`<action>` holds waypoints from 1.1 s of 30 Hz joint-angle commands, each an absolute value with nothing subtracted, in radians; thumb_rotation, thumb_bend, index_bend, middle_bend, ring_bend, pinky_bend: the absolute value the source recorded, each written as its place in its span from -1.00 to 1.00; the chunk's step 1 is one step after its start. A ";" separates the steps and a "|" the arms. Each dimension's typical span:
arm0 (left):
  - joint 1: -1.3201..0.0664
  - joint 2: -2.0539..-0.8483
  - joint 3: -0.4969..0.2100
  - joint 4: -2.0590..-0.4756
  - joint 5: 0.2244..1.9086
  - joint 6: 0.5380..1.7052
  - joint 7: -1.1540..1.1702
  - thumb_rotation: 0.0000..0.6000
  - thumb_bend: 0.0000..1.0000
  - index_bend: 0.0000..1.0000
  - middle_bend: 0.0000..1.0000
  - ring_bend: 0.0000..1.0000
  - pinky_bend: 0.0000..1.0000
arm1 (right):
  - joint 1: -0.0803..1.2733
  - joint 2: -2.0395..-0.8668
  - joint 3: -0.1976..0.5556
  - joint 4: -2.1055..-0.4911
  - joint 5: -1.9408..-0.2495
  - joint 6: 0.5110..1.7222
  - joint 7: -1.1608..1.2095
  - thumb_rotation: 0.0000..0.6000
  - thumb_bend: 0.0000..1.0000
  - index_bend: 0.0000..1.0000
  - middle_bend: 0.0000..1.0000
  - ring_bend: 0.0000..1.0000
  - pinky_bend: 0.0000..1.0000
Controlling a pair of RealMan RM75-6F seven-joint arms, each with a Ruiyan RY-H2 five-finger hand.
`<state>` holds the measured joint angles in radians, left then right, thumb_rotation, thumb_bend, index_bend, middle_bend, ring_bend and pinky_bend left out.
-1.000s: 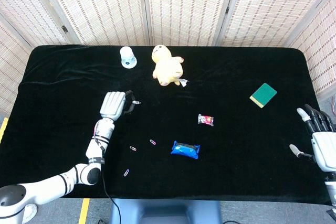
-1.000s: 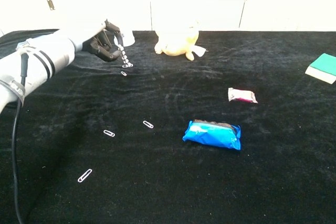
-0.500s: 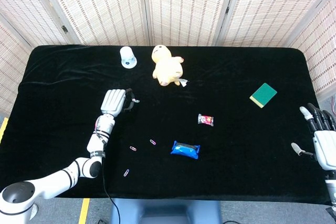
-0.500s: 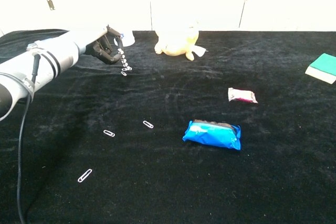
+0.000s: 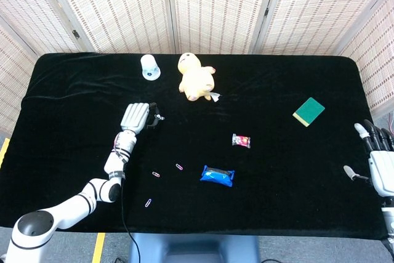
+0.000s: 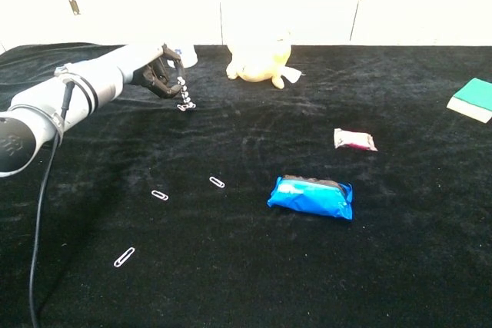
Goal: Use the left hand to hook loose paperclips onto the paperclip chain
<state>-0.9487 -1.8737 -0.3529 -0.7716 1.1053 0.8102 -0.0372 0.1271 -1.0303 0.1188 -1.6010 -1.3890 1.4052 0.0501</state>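
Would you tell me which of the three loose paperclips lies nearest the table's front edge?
The loose paperclip at lower left; the other two lie farther back, nearer the blue packet.

— What is the desk (image 5: 277,170) like?
— It is draped in black cloth.
— And on it?
— A yellow plush toy (image 5: 196,78) and a white cup (image 5: 149,66) at the back, a green pad (image 5: 308,111) to the right, a small candy (image 5: 241,141), a blue packet (image 5: 217,176), and three loose paperclips (image 6: 217,182) near the front left.
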 commanded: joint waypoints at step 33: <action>-0.778 -1.644 -0.307 -1.292 1.089 1.051 0.205 1.00 0.31 0.50 1.00 1.00 1.00 | 0.110 -1.027 0.092 -1.626 -1.488 1.463 0.054 1.00 -0.54 -1.00 -1.00 -1.00 -1.00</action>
<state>-0.8030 -1.6733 -0.3171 -1.2506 1.1061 1.0249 0.1681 0.1115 -1.0267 0.0933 -1.6248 -1.4854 1.4603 0.0532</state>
